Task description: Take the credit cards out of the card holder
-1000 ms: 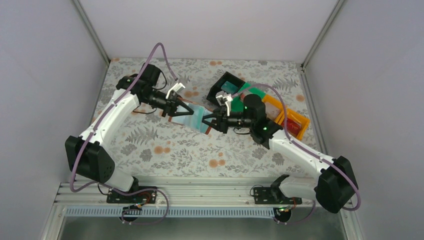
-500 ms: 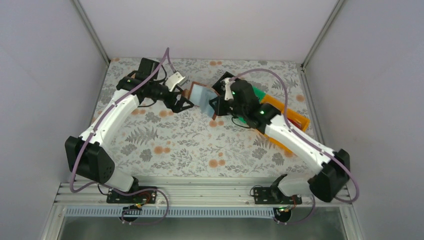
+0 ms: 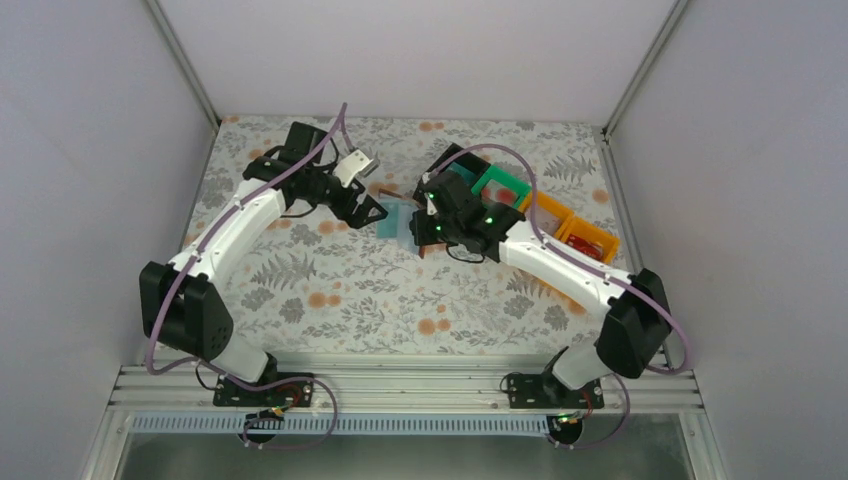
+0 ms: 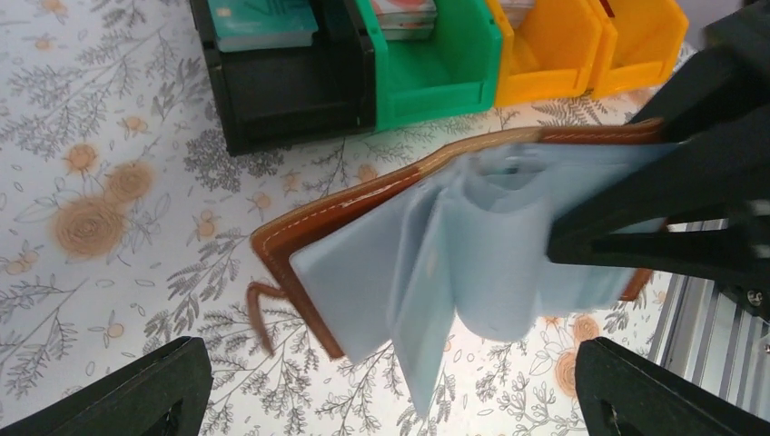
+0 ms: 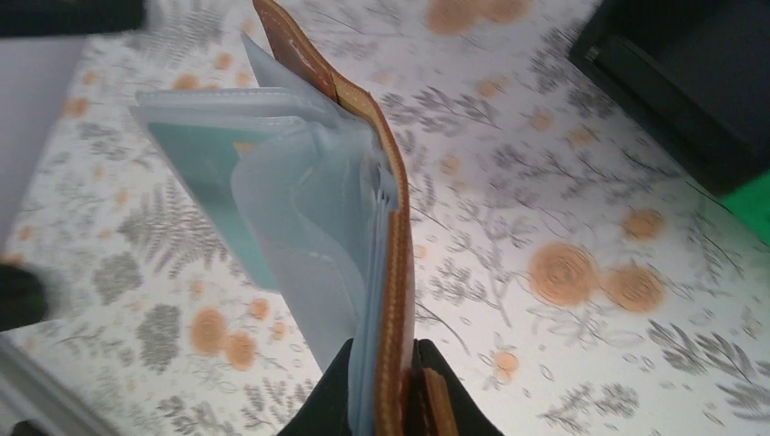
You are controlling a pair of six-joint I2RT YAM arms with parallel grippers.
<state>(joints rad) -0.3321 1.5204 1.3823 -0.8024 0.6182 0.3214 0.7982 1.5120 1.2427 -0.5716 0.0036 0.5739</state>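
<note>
The card holder is a brown wallet with pale blue sleeves fanned open, and it hangs well above the table. My right gripper is shut on its brown edge, fingers pinching both sides. A teal credit card shows inside one sleeve. My left gripper stands open just left of the holder, not touching it. In the left wrist view the holder hangs ahead of the wide-apart fingers, a sleeve dangling between them.
A black bin, a green bin and orange bins stand in a row at the back right. A teal card lies in the black bin, more cards in the green one.
My left gripper let go of the holder, opened wide and drew back left. The right gripper carried the holder down and back, then turned over it; the holder now hangs from it alone.
</note>
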